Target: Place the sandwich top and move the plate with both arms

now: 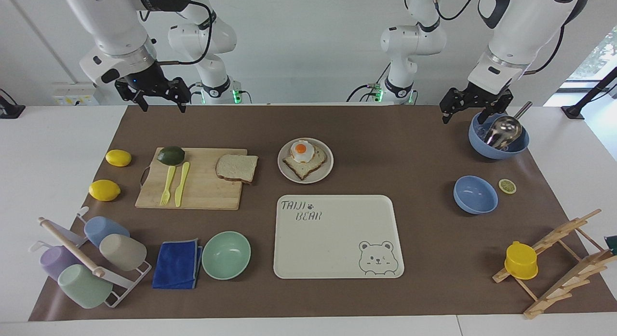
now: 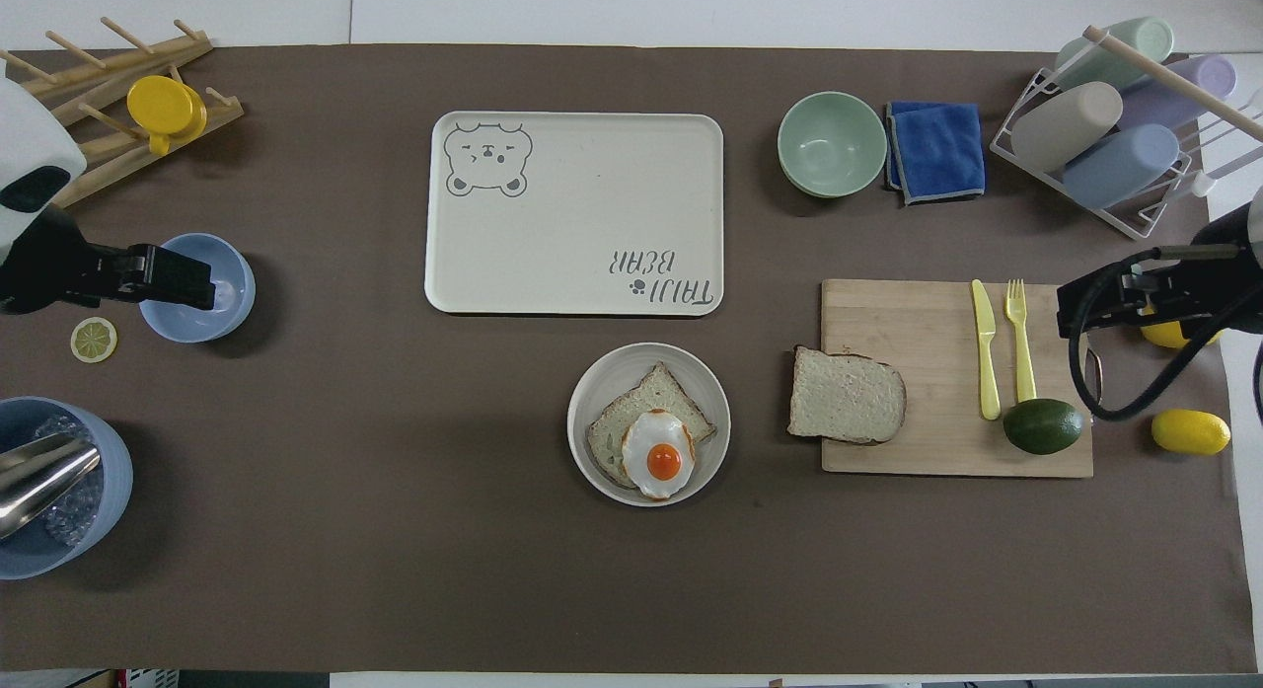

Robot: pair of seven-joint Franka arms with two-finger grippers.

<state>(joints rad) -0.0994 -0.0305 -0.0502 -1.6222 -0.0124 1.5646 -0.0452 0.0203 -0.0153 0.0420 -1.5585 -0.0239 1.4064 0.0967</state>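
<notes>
I see both arms raised above the counter, neither holding anything. The right gripper (image 1: 162, 100) hangs at the upper left of the facing view, wrist pitched downward, jaws spread apart with both fingers pointing down. Overhead, it enters at the right edge (image 2: 1090, 308). The left gripper (image 1: 475, 107) hangs at the upper right of the facing view, wrist tilted, jaws likewise apart. Overhead, it shows at the left edge (image 2: 178, 276), reaching inward horizontally.
</notes>
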